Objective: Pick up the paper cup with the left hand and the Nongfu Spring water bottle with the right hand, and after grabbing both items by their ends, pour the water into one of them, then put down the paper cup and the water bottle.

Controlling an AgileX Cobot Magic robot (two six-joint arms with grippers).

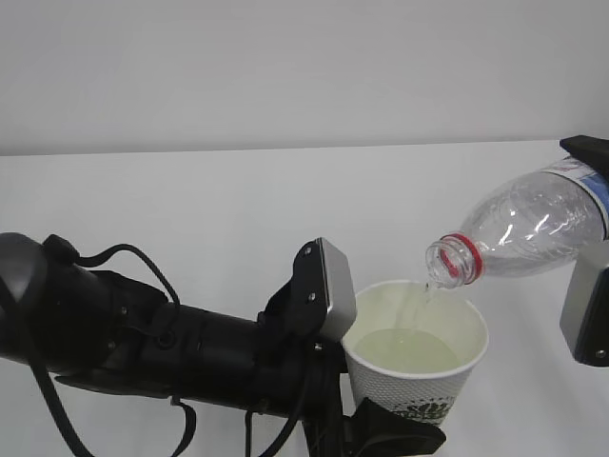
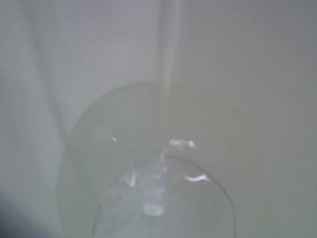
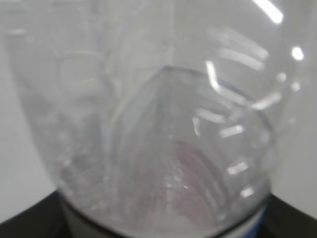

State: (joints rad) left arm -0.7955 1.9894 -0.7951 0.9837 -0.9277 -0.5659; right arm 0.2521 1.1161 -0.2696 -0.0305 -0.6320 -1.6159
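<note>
Water (image 1: 411, 348) already stood in the paper cup (image 1: 416, 367), filling it partway, and a thin stream ran down from the mouth of the Nongfu Spring water bottle (image 1: 528, 228) into it. That bottle was tipped neck-down and uncapped, its red neck ring just above the cup's rim, and it looked almost drained, so I judged the pour close to finished. The cup was upright and raised off the white table (image 1: 190, 209), at the lower right of the exterior view. The left hand (image 1: 400, 433) held the cup low on its body, jaws closed on it; its own camera looked down into the cup at the rippling water (image 2: 163, 198). The right hand (image 1: 590, 286), at the frame's right edge, held the bottle by its base end, jaws set to that width, and its camera saw only clear ribbed plastic (image 3: 163, 139) close up. Both pickups were done. Left were righting the bottle and setting both things down.
</note>
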